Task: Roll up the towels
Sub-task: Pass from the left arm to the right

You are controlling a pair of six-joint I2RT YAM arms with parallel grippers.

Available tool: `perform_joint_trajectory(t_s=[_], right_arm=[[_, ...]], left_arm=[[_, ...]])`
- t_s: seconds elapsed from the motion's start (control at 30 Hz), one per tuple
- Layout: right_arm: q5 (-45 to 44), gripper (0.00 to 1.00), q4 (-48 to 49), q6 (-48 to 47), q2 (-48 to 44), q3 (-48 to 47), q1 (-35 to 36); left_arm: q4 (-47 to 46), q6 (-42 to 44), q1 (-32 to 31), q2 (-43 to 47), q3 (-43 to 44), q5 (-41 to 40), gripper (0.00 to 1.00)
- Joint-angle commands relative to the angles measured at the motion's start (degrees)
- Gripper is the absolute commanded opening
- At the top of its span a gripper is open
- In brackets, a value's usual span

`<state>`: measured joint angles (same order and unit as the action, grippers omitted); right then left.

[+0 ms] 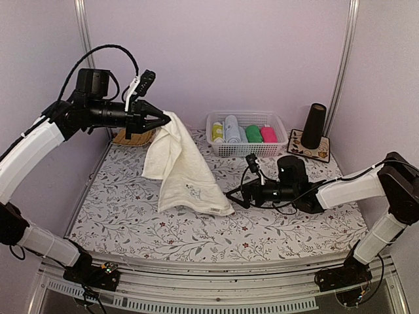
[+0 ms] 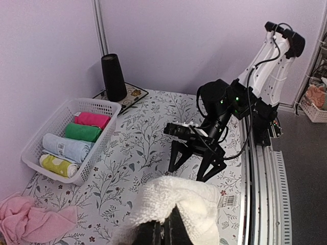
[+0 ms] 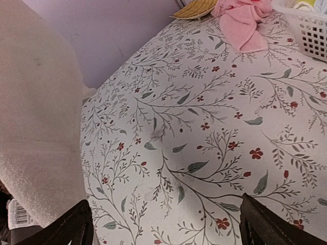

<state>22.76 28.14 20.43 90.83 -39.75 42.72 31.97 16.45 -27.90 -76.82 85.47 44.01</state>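
A cream towel [image 1: 185, 171] hangs from my left gripper [image 1: 163, 120], which is raised at the back left and shut on its top corner. The towel's lower end hangs above the floral table. In the left wrist view the towel [image 2: 176, 196] drapes over that shut gripper [image 2: 166, 222]. My right gripper [image 1: 236, 196] sits low beside the towel's lower right edge, open and holding nothing. Its wrist view shows the gripper [image 3: 168, 229] spread wide over bare table, with the cream towel [image 3: 36, 117] at the left. A pink towel [image 2: 36, 220] lies crumpled in the back left corner [image 3: 242, 20].
A white basket [image 1: 283, 134] at the back holds yellow-green, light blue, green and magenta rolls. A black cone [image 1: 315, 124] stands on a patterned mat [image 1: 322, 154] at the back right. A yellow woven dish [image 1: 133, 138] lies at the back left. Walls enclose the table.
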Motion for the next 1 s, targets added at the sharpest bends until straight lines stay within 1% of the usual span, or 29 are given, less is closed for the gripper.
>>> perform_joint_trajectory(t_s=[0.0,0.07,0.2,0.27,0.33,0.47,0.6,0.67,0.7,0.77,0.83,0.9,0.97], right_arm=[[11.0,1.00,12.2,7.6,1.5,3.5,0.6],[13.9,0.99,17.3,10.4,2.1,5.1,0.7],[21.7,0.92,22.4,17.4,7.2,2.8,0.6],[21.8,0.93,26.5,21.4,10.0,2.6,0.6],[20.7,0.93,28.1,24.4,12.2,2.2,0.5],[17.8,0.93,29.6,26.4,14.9,1.4,0.4],[17.1,0.92,30.8,26.9,15.9,0.9,-0.2],[18.5,0.86,35.0,27.6,15.9,2.0,-0.6],[19.7,0.81,37.4,28.3,16.1,2.5,-0.7],[23.0,0.74,41.3,30.5,16.9,2.7,-0.8],[26.7,0.74,44.0,33.2,18.1,2.8,-0.8],[28.1,0.75,47.9,35.7,19.3,3.9,-0.8],[28.3,0.76,49.2,36.7,20.4,4.3,-0.8]], left_arm=[[-3.3,1.1,-0.8,1.8,-2.3,2.4,0.00],[-3.7,1.2,-0.8,2.4,-2.8,2.4,0.00],[-4.2,1.5,-0.8,2.7,-3.5,2.8,0.00],[-4.4,1.7,-0.9,2.8,-3.6,3.7,0.00],[-4.6,1.8,-0.9,2.6,-3.5,4.5,0.00],[-4.9,1.8,-0.9,2.4,-3.0,5.7,0.00],[-4.9,1.8,-0.9,2.5,-3.0,6.2,0.00],[-5.0,1.7,-0.9,2.4,-3.0,6.2,0.00],[-5.2,1.6,-0.9,2.5,-3.1,6.2,0.00],[-5.4,1.3,-0.9,2.4,-3.1,5.9,0.00],[-5.4,1.1,-0.9,2.4,-2.7,5.6,0.00],[-5.4,1.1,-1.0,2.5,-2.6,5.4,0.00],[-5.4,1.2,-0.9,2.5,-2.6,5.5,0.00]])
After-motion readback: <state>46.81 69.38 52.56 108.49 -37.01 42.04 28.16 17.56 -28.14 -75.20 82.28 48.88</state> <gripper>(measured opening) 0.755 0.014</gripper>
